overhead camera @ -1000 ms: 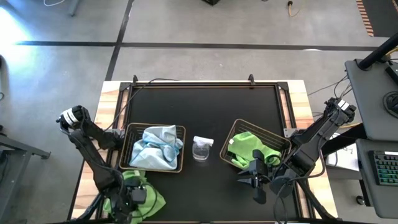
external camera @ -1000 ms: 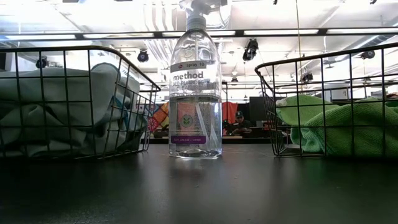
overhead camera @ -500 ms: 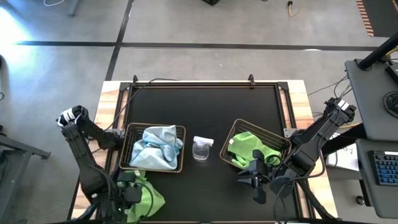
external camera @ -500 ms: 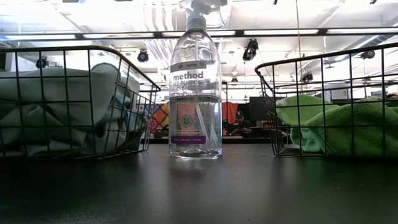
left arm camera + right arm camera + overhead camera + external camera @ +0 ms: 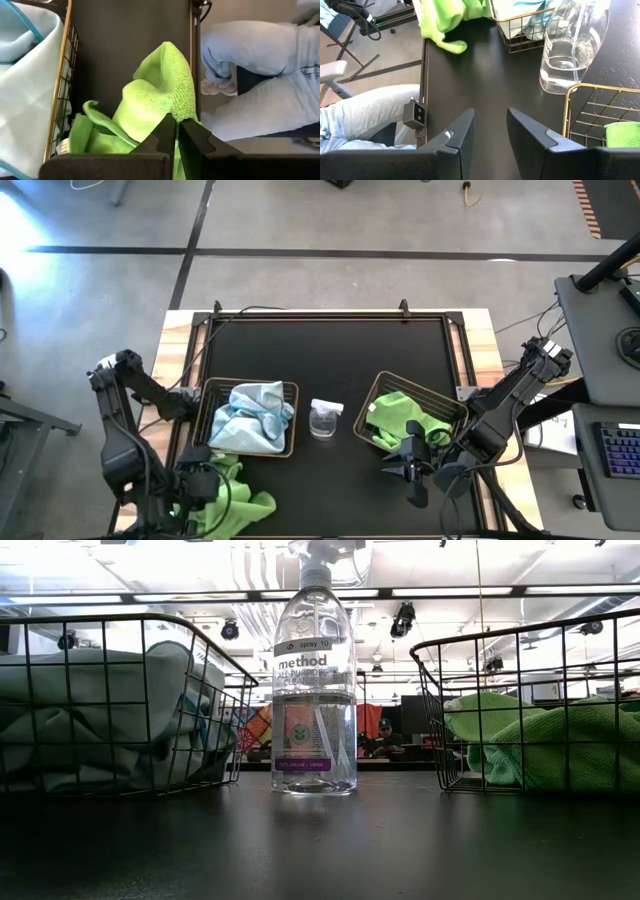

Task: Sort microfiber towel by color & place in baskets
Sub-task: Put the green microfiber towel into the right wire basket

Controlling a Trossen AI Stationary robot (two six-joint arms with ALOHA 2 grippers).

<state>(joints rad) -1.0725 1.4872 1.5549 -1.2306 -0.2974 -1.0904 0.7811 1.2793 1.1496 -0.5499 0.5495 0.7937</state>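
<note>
Left gripper: clamped on a lime green towel at the table's near-left corner, beside the left basket.
Right gripper: held apart, empty, near the right basket.
Risk: trailing cloth could be snagged on basket wire or knock the spray bottle.
Baskets: left filled with pale blue towels; right with green towels.

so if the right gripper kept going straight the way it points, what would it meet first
Probably bare black table first; farther along that line hangs the green towel held by the left gripper. Depth is unclear.

Left tool clamped, right tool parted.
</note>
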